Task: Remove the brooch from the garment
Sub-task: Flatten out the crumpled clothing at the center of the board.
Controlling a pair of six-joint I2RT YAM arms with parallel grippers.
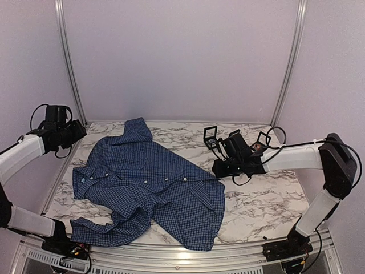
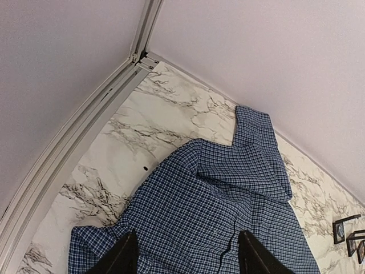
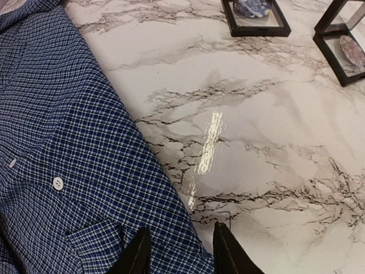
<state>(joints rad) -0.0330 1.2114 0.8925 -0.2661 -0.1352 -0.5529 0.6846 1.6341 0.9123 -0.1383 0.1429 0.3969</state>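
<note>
The garment (image 1: 154,182), a dark blue checked shirt with pale buttons, lies spread over the marble table (image 1: 268,194). The brooch shows in no view. My left gripper (image 1: 80,130) hangs raised off the table's far left. In its wrist view the left gripper (image 2: 188,260) is open above the garment (image 2: 217,200), nothing between its fingers. My right gripper (image 1: 218,169) sits low at the shirt's right edge. In the right wrist view its (image 3: 181,257) fingers stand apart over the hem of the garment (image 3: 57,142) and bare marble, gripping nothing.
Two small black frame boxes (image 1: 210,135) (image 1: 263,138) stand at the back right behind the right gripper. The right wrist view shows them (image 3: 255,14) (image 3: 345,48) with small ornaments inside. White walls and metal rails (image 2: 74,142) border the table.
</note>
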